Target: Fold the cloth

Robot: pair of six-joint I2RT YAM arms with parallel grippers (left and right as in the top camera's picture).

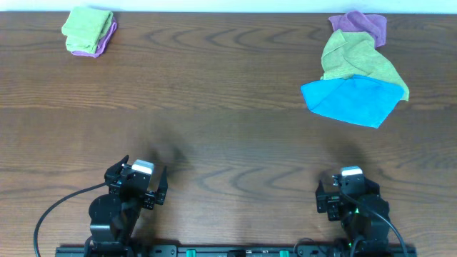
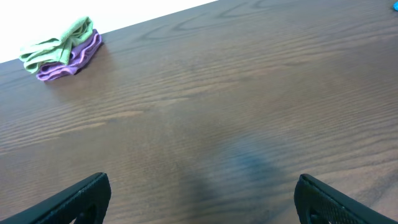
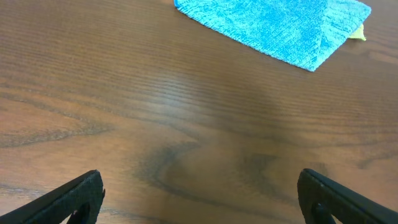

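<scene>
Lime-green cloth (image 1: pixel 86 27) lies folded on a purple cloth (image 1: pixel 108 37)

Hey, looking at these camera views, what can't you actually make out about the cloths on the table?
Overhead, left wrist: any tag on the lime-green cloth is too small to see.
Overhead: the purple cloth under it is mostly covered.
Overhead: the blue cloth hides the olive-green cloth's near edge.
Right wrist: the top edge cuts off the blue cloth.
</scene>
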